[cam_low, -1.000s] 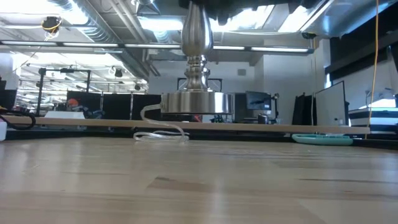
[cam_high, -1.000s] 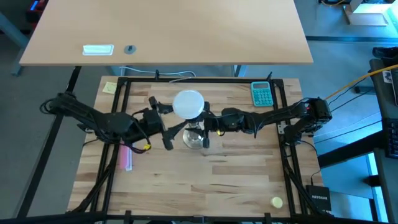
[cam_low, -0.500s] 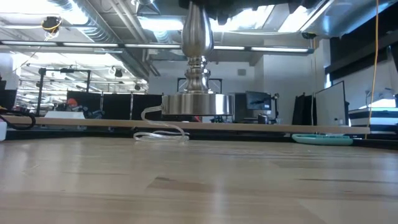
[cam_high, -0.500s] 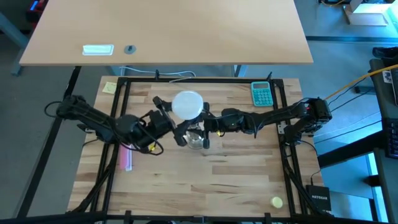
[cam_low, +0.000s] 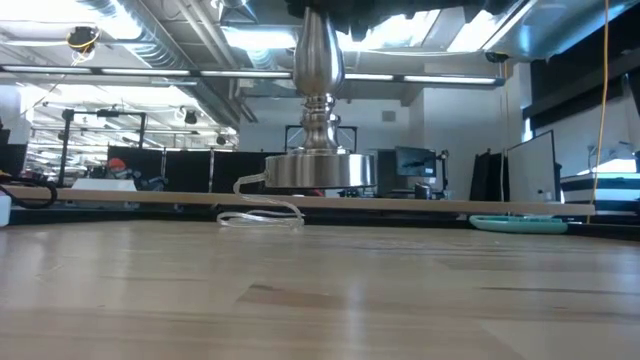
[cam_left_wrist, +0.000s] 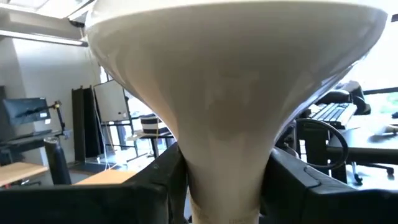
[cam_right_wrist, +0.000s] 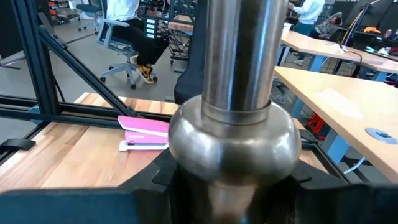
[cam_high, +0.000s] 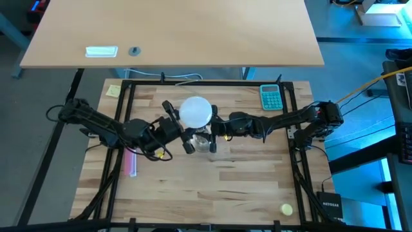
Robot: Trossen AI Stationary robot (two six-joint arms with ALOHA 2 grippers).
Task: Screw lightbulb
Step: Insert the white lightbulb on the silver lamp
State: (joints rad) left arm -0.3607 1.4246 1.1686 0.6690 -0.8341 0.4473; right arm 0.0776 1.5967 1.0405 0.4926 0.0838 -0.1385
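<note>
1. Near the middle of the pale wooden counter (cam_high: 212, 187), a little toward its far edge, the small white frosted lightbulb (cam_high: 196, 111) sits globe-up on top of the silvery round-based socket stand (cam_low: 319, 168), its narrow neck pointing straight down into the stand's top.
2. Its long axis is therefore vertical, in line with the stand's stem, and that shared upright line is what any turning has to run around.
3. From the counter's left side the left gripper (cam_high: 177, 127) reaches in level and meets the bulb low down; in its wrist view the tapering neck (cam_left_wrist: 227, 168) fills the space between the two dark fingers (cam_left_wrist: 155, 183), which sit close against it on either side, so the gripper looks narrowed onto the neck.
4. From the counter's right side the right gripper (cam_high: 214, 127) comes in opposite and is closed around the stand's polished stem, just under the round knob (cam_right_wrist: 233, 140) seen in its wrist view; I judge it is bracing the stand.
5. Both grippers are about equally near, one on each side of the same upright axis, the left on the bulb and the right on the stand beneath it.
6. Whether the screw base has caught the socket threads is hidden by the fingers.
7. Toward the counter's far right corner lies a teal calculator (cam_high: 271, 97), and near its left edge a pink stapler (cam_high: 131, 164), both well apart from the work.
</note>
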